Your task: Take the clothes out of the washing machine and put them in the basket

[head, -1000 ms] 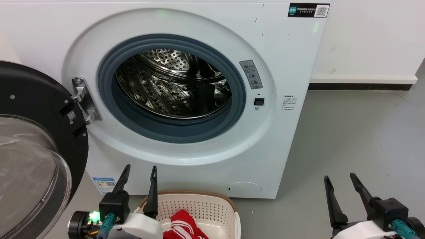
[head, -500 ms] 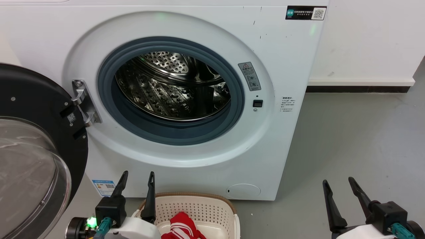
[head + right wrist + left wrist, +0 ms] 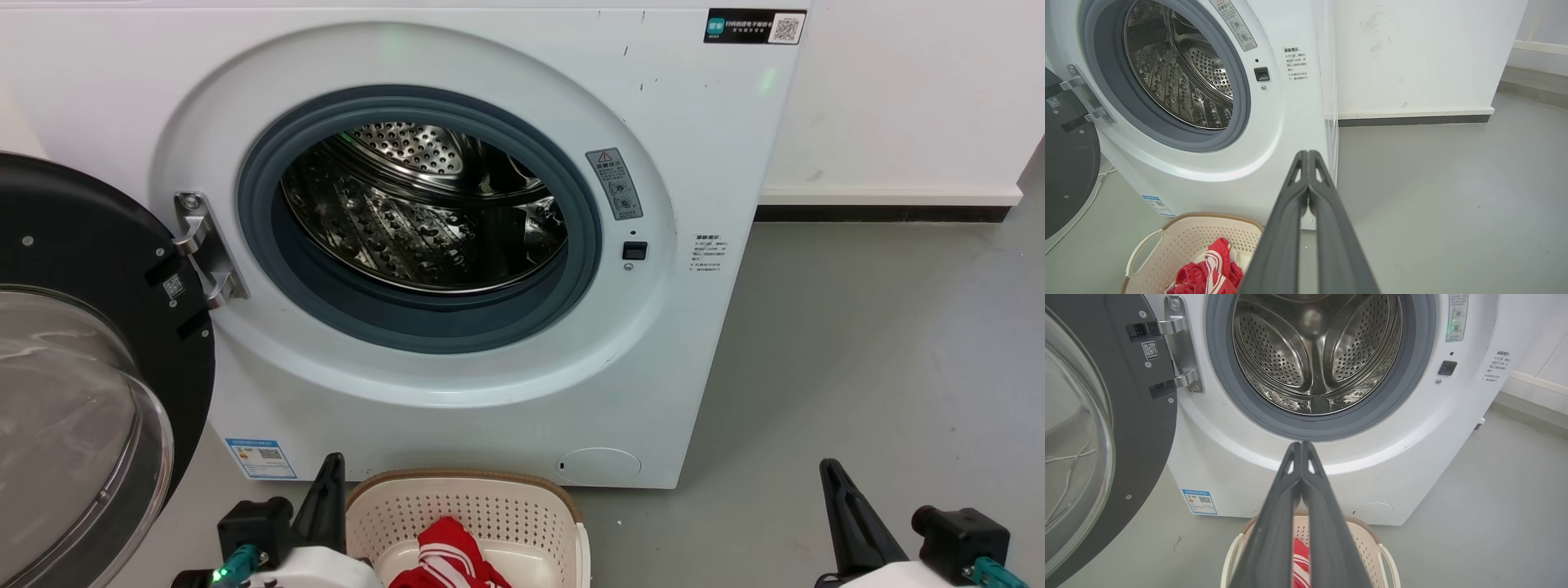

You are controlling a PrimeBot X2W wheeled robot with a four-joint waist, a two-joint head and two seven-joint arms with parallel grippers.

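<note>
Red, white-striped, limp and light: clothes (image 3: 447,555) heaped in the basket (image 3: 490,510) on the floor, just before the washing machine (image 3: 694,122), no cloth seen in its drum. Looks apt to sag, not break; best pinched at a thick fold atop the heap. Left gripper (image 3: 1301,446) and right gripper (image 3: 1307,153): fingers clenched tip to tip, on nothing.
</note>
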